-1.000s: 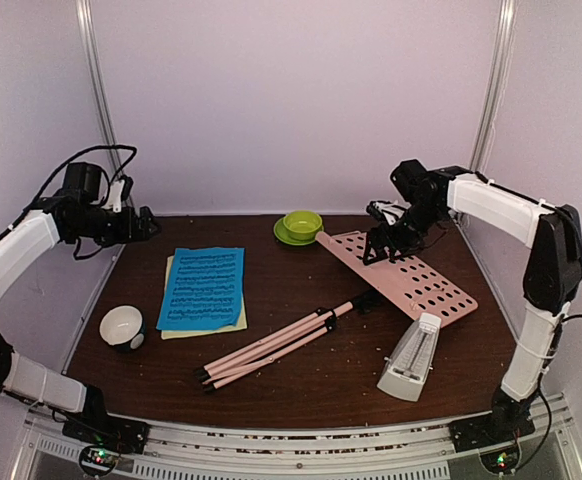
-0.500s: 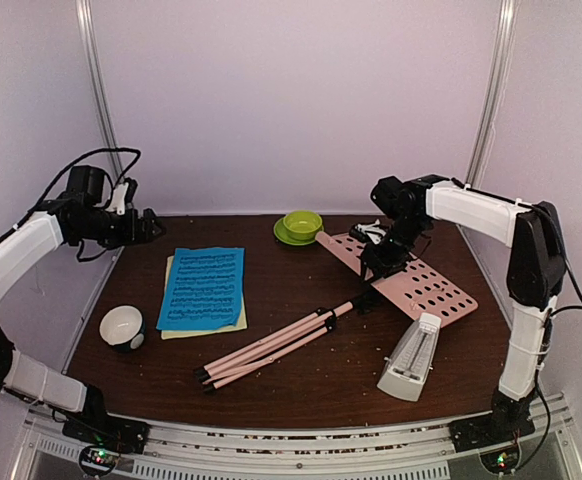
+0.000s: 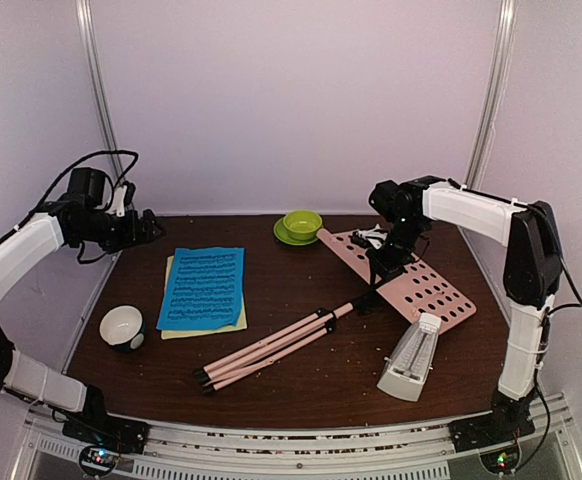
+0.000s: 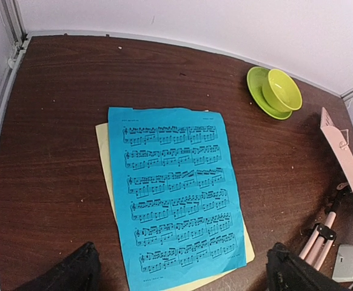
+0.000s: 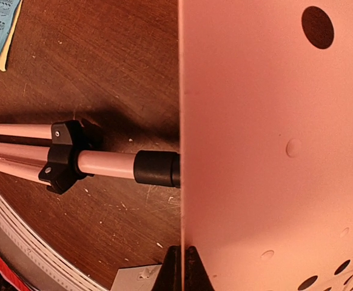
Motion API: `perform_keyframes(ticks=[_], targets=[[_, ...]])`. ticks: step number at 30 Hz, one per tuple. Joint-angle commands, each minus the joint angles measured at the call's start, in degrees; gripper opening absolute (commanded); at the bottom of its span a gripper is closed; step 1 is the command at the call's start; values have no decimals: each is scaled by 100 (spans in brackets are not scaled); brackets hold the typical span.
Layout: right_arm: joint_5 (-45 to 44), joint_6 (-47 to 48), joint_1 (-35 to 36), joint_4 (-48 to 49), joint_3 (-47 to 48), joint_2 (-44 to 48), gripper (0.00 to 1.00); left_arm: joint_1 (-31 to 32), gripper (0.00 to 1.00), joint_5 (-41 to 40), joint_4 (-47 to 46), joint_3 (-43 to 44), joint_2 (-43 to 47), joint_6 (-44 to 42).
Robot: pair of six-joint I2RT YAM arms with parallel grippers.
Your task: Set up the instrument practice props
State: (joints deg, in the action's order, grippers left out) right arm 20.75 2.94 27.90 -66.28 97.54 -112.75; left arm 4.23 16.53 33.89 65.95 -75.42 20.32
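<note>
Diagonally flat music stand [image 3: 316, 322], legs near-left.

The desk [image 3: 301, 370] was dark wood grain, matt with a faint sheen and speckled with pale crumbs. The blue sheet [image 4: 176, 194] was thin matt paper printed in black, and the pale-yellow sheet [image 4: 104, 145] looked like the same paper. The perforated plate [image 5: 255, 151] resembled smooth pink-painted sheet metal with a satin finish. The pink tube [image 5: 107, 162] was glossier and carried a matt black plastic collar [image 5: 64, 154]. The green cup [image 4: 284, 90] and saucer [image 4: 256, 91] were glossy. The metronome [image 3: 411, 360] looked like smooth white plastic, and the bowl [image 3: 123, 326] was shiny white inside.
</note>
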Motion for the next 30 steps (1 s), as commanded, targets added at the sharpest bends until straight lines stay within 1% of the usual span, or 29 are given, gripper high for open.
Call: perform_keyframes(ticks=[1,10,15,21,27,30], targets=[[-286,30,109,-130,395,149,0,42,98,-75,-268,-17,60,186],[-1633,-51,260,-63,1265,504,0,192,98,-403,-229,3,131,269],[-2217,-15,471,-115,1653,757,0,233,98,-550,-190,29,180,354],[-2942,133,830,-110,2340,1108,0,314,98,-813,-190,14,279,398],[-3762,499,1296,248,2429,1644,0,534,98,-755,-402,-135,409,307],[-4019,687,1501,505,2438,1941,0,600,98,-549,-650,-325,529,296]])
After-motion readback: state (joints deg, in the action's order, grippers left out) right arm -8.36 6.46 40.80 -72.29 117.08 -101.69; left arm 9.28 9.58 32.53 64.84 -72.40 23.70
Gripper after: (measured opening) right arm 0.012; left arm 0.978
